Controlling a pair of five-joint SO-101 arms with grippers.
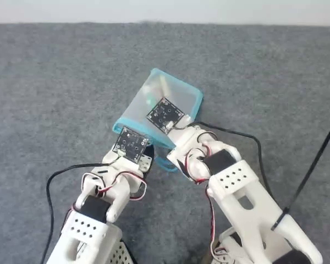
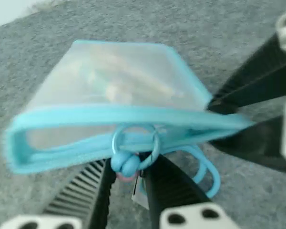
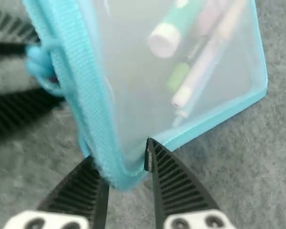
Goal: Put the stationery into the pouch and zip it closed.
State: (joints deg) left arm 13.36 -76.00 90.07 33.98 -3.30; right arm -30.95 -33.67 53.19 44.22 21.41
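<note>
L end effector [image 2: 129,174] pinches zip pull [image 2: 125,163]; R end effector [image 3: 120,155] clamps pouch [image 3: 128,71] corner, pens [image 3: 200,71] inside.

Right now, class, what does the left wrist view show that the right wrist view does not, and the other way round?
Left wrist view: the zipper pull, a ring with a blue bead, seen plainly and pinched in the left claw. Right wrist view: the stationery inside, a green marker with a white cap beside a pale pen, and the right claw clamped on a corner of the pouch. Both: the translucent, blue-edged pouch with its mouth held up off the grey carpet.
</note>
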